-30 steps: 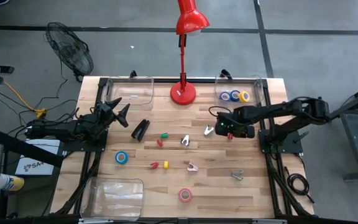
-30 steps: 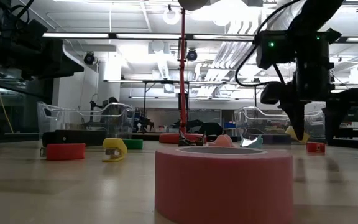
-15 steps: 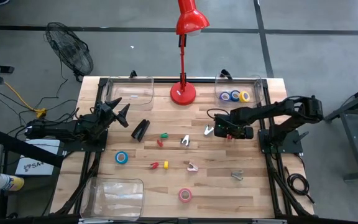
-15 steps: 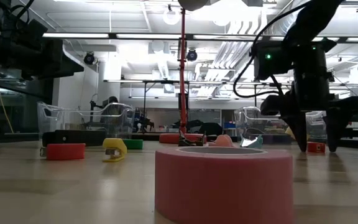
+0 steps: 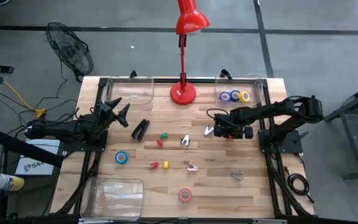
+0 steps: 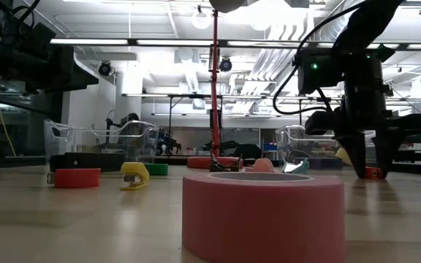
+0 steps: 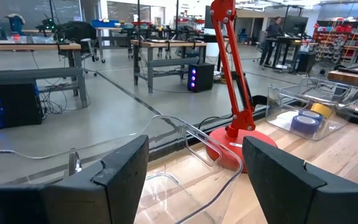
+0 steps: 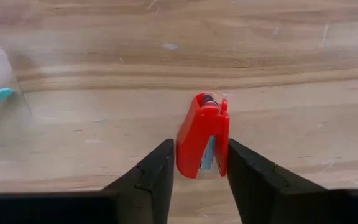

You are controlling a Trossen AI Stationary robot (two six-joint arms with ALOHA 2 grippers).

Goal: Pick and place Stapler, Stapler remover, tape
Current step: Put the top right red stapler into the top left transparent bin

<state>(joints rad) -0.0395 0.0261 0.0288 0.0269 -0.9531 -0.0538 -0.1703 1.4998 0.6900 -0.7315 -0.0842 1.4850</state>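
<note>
The wooden desk (image 5: 229,186) carries everything, and the right gripper (image 8: 199,163) is down on it, its two fingers pinching a small red stapler (image 8: 203,144) that lies flat between them. The left gripper (image 5: 118,110) hangs spread wide, with the black stapler (image 5: 141,129) on the desk just beyond it. Blue, purple and yellow tape rolls (image 5: 235,96) sit in a clear bin (image 5: 261,87) behind the right gripper, a pale stapler remover (image 5: 209,130) just beside it.
</note>
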